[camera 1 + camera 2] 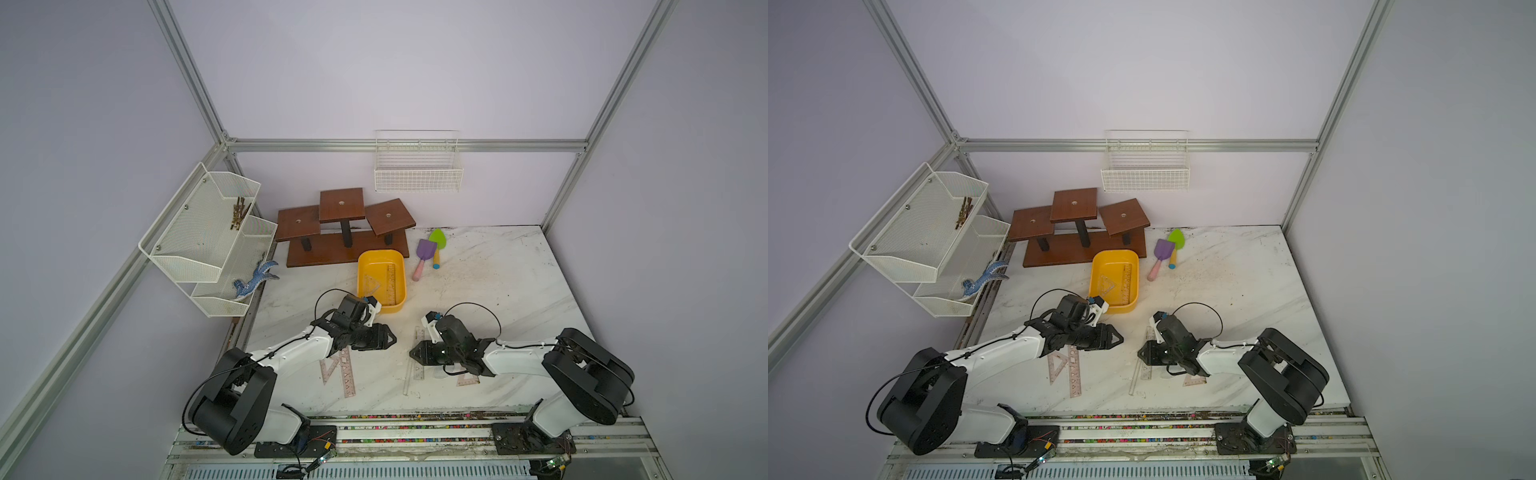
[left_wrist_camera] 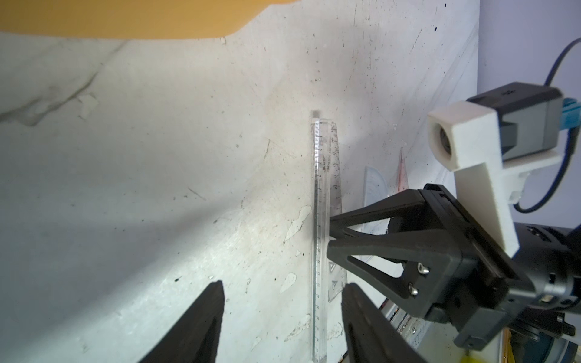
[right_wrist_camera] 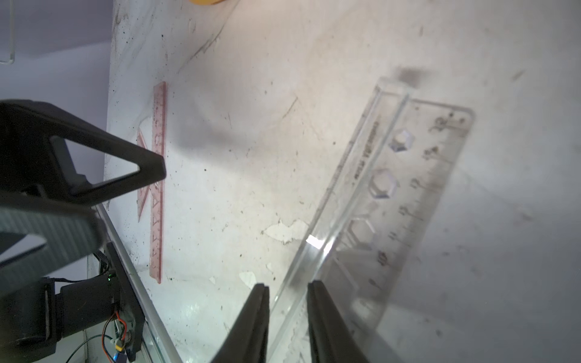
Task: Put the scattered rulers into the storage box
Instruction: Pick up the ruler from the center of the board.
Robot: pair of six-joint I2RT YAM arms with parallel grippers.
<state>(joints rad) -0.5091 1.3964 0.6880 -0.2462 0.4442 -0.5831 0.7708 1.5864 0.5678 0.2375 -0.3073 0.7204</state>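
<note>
The yellow storage box (image 1: 360,286) (image 1: 1093,286) holds a clear set square (image 1: 372,285) and a straight ruler (image 1: 391,282). My left gripper (image 1: 390,338) (image 2: 284,284) hovers open and empty in front of the box. Under its arm lie a pink stencil ruler (image 1: 347,376) and a pink set square (image 1: 328,370). My right gripper (image 1: 411,354) (image 3: 287,284) is low over the table, its fingers shut on a narrow clear ruler (image 3: 342,188) (image 2: 319,220). That ruler overlaps a clear stencil ruler (image 3: 408,188). A protractor (image 2: 374,188) and another pink set square (image 1: 467,379) lie by the right arm.
A brown wooden stand (image 1: 345,245) is behind the box. Purple (image 1: 426,253) and green (image 1: 437,240) toy shovels lie to its right. A white wire basket (image 1: 417,170) hangs on the back wall, and a white mesh rack (image 1: 208,237) on the left holds a blue lizard toy (image 1: 257,278).
</note>
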